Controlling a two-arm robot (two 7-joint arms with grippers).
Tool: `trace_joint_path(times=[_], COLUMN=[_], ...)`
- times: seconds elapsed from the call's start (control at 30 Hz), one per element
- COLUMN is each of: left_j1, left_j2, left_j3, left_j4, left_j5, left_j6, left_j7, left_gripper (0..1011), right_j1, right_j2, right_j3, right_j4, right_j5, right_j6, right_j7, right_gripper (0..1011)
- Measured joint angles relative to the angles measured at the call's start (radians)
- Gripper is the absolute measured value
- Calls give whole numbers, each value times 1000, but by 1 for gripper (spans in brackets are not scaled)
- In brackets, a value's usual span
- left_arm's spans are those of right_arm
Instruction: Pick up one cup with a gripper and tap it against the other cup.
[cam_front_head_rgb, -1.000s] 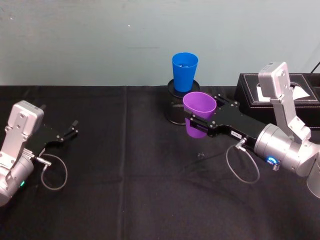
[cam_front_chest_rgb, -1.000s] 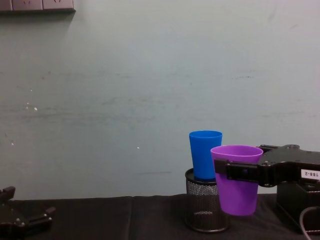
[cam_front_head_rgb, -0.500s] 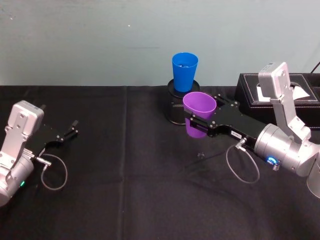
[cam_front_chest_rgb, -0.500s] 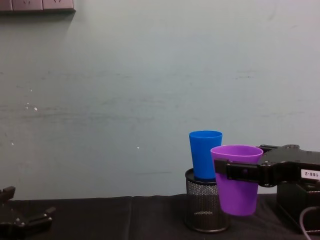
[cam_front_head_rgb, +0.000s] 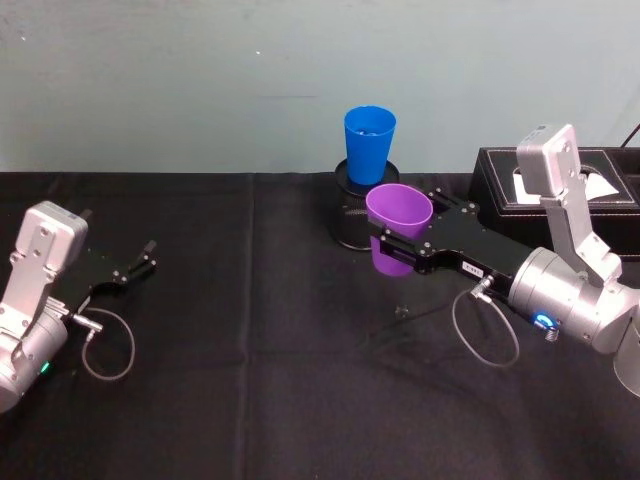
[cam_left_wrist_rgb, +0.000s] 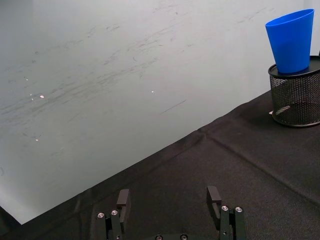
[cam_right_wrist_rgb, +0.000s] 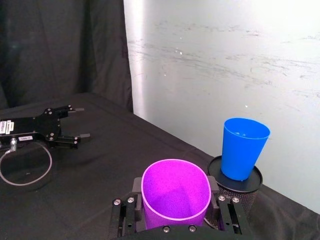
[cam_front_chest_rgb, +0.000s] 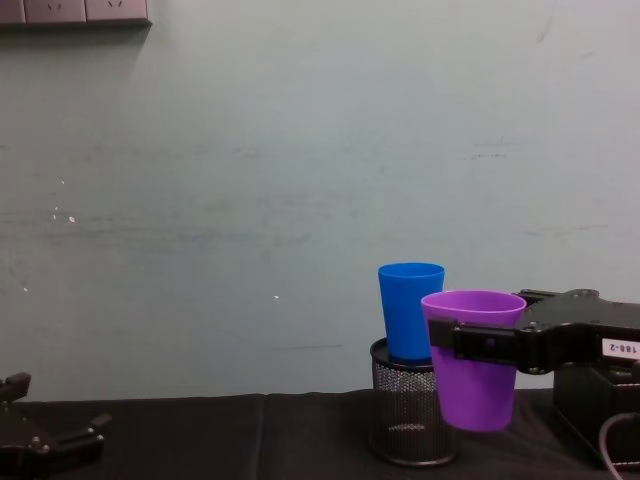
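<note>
The right gripper (cam_front_head_rgb: 399, 248), black-jawed on a silver-grey arm, reaches in from the right. Its jaws pinch a smooth, tapered purple plastic tumbler (cam_front_head_rgb: 398, 226) on both sides just under the rim. The tumbler hangs upright and mouth-up, clear of the black-draped table (cam_front_head_rgb: 260, 380), in front of a round black mesh pen holder (cam_front_head_rgb: 349, 215).

A bright blue plastic tumbler (cam_front_head_rgb: 369, 143) of the same tapered shape stands upright on top of that holder, higher than the purple one and behind it. In the right wrist view the two cups are near each other but apart.

A black box (cam_front_head_rgb: 498, 183) sits at the table's far right.

The left gripper (cam_front_head_rgb: 141, 259) rests low near the table's left edge, its jaws spread with nothing between them.
</note>
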Motion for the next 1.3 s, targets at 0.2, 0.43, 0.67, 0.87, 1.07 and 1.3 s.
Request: trace_joint_path(times=[0.2, 0.43, 0.67, 0.87, 1.07, 1.3], left_j1=[0, 0, 0, 0, 0, 0], left_j2=[0, 0, 0, 0, 0, 0], left_j3=[0, 0, 0, 0, 0, 0], left_j4=[0, 0, 0, 0, 0, 0], left_j5=[0, 0, 0, 0, 0, 0], left_j6=[0, 0, 0, 0, 0, 0], left_j7=[0, 0, 0, 0, 0, 0], left_gripper=[1000, 1000, 1000, 1000, 1000, 1000], right_j1=[8, 27, 67, 121, 164, 213], right_j2=[6, 9, -16, -66, -107, -156], right_j3=[-7, -23, -38, -47, -54, -58], right_j4=[3, 26, 78, 167, 241, 328], right_j5=[0, -3, -12, -2, -3, -34], right_j6=[-3, -25, -43, -43, -55, -70], right_j7=[2, 7, 3, -1, -17, -57], right_gripper=[741, 741, 741, 741, 741, 741])
